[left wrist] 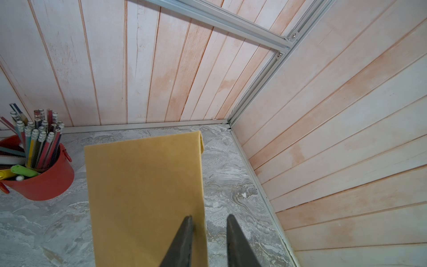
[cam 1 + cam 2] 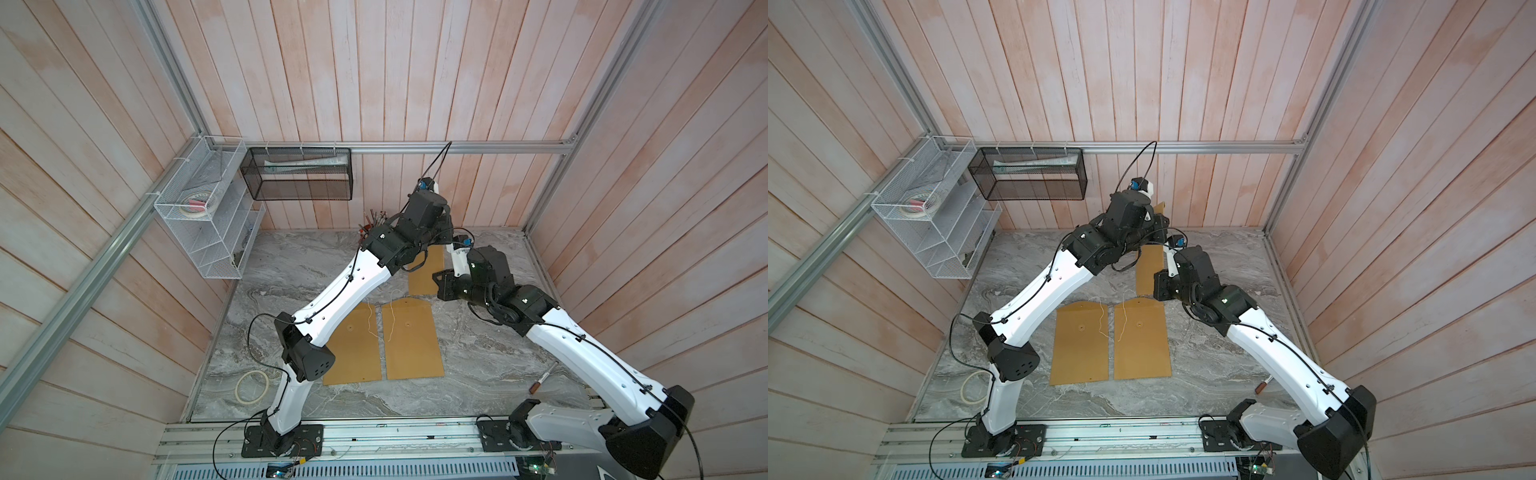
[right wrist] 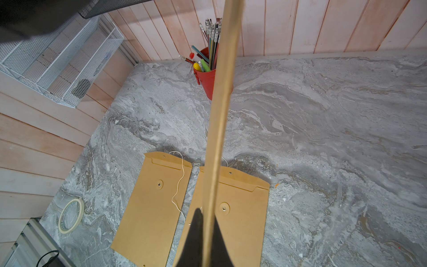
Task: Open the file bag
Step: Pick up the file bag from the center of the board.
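Note:
Three brown file bags show. Two lie flat side by side on the marble table (image 2: 291, 266), one (image 2: 353, 345) left of the other (image 2: 411, 336), each with a loose white string. The third file bag (image 2: 426, 270) (image 2: 1148, 270) is lifted off the table. My right gripper (image 3: 206, 215) is shut on it, and in the right wrist view the bag (image 3: 221, 104) runs away edge-on. My left gripper (image 1: 210, 217) hovers at the held bag's (image 1: 143, 196) side edge. One finger (image 1: 184, 233) lies over its face and the other is past the edge, with the jaws apart.
A red cup of pens (image 1: 46, 182) (image 3: 208, 81) stands at the back wall beside the held bag. A tape roll (image 2: 250, 386) lies front left and a marker (image 2: 540, 382) front right. A white wire rack (image 2: 208, 208) and a black mesh basket (image 2: 299, 174) hang on the walls.

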Controlling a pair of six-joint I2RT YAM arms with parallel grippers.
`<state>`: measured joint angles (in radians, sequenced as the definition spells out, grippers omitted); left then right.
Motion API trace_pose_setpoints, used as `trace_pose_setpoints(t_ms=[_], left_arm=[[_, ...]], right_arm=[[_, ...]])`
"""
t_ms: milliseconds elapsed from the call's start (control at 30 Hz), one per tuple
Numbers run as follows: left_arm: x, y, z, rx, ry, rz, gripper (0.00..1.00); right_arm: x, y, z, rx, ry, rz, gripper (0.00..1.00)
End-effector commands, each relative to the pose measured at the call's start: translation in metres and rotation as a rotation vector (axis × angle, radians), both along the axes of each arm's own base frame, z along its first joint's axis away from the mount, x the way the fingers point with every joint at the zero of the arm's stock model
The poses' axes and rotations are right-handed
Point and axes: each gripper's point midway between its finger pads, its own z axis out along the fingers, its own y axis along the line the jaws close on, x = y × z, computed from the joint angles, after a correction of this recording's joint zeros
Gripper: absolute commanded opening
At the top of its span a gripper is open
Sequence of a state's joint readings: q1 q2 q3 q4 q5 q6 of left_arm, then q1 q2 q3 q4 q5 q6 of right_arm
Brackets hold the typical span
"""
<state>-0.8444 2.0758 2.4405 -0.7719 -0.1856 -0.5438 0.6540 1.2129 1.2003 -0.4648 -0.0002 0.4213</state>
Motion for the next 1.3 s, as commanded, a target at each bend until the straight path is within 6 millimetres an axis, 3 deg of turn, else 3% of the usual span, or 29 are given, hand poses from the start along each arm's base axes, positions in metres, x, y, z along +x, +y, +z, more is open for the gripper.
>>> trace_pose_setpoints(t_ms=[0,367,500,600,867,1033,1267], left_arm=[[-0.001,-0.009,-0.022,0.047,0.032,-0.03,0.23],[0.001,-0.008,-0.02,0.046,0.025,-0.029,0.14],[0.001,-0.004,-0.017,0.044,0.027,-0.023,0.38],[0.005,0.003,-0.017,0.051,0.04,-0.006,0.44],[0.012,0.014,-0.023,0.067,0.057,0.036,0.47],[0.019,0.021,-0.026,0.065,0.074,0.054,0.46],[0.019,0.029,-0.035,0.088,0.1,0.073,0.42]], right_arm=[[0.004,0.014,0.029,0.04,-0.084,0.041,0.0],[0.007,0.017,0.024,0.027,-0.072,0.044,0.0],[0.007,0.015,0.026,0.022,-0.087,0.039,0.0],[0.007,0.015,0.029,0.014,-0.106,0.048,0.0],[0.003,0.025,0.035,-0.014,-0.121,0.098,0.0],[0.002,0.029,0.029,-0.079,-0.122,0.091,0.0],[0.005,0.029,0.029,-0.122,-0.139,0.074,0.0]])
